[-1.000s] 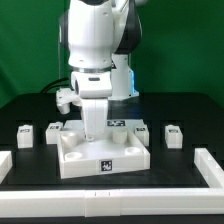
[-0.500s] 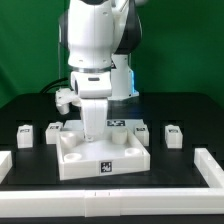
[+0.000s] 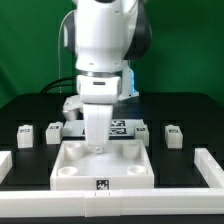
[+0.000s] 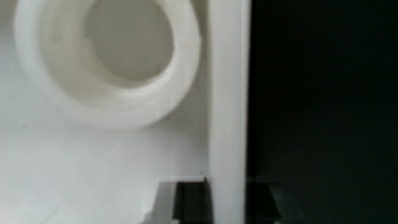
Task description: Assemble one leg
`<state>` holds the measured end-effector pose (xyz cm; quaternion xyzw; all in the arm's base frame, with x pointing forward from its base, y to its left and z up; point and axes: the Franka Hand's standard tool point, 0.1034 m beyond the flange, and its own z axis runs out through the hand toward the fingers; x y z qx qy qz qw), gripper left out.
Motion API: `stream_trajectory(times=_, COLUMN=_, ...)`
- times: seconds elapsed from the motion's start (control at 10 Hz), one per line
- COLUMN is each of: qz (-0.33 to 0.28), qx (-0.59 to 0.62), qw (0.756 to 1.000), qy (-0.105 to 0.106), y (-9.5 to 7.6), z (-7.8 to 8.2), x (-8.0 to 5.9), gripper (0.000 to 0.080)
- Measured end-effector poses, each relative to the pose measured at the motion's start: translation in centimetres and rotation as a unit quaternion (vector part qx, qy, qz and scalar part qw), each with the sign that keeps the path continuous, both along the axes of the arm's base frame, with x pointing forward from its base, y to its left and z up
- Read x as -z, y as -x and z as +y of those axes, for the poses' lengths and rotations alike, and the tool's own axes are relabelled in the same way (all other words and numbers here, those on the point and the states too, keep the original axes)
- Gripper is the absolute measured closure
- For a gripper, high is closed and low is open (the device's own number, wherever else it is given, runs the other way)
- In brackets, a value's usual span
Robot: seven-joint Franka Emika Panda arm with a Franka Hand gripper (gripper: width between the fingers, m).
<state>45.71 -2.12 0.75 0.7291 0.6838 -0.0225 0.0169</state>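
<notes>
Closest to me, a low white rail runs along the front of the black surface. Behind it sits the square table top, with round sockets in its corners and a marker tag on its near face.

The tool comes straight down on that piece's far rim. In the wrist view a white strip of rim runs down between dark fingers, with a corner socket close beside it. I read the tool as clamped on the table top and not on any leg.

My judgement is that the step in hand is placing the table top, and the leg work has not begun. The next move calls for keeping hold of the rim and moving the table top further across the surface.

The legs lie farther back on the surface, level with the table top's far edge. One leg and a second leg are on the exterior view's left, and a third leg is on its right. Each is a stubby white block with a black-and-white tag facing me, clear of the tool. A fourth block by the far corner may be another leg, but I cannot be sure.

Behind the tool lies the marker board.
</notes>
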Motion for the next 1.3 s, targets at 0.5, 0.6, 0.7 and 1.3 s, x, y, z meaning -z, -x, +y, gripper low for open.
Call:
stream_trajectory(times=0.5, qz=-0.011, qx=0.003, qw=1.0, qy=-0.003, y=-1.6, z=4.9, x=0.0, gripper=0.0736)
stream_trajectory(times=0.6, qz=-0.013, qx=-0.005, qw=1.0, qy=-0.005, y=-2.1, z=5.9, x=0.0, gripper=0.0736)
stream_trajectory(times=0.7, qz=-0.005, qx=-0.01, qw=1.0, qy=0.001, y=-2.7, z=6.4, x=0.0, gripper=0.0736)
stream_trajectory(times=1.3, qz=0.002, qx=-0.027, qw=1.0, qy=0.003, y=-3.6, z=7.7, x=-0.2, gripper=0.0673)
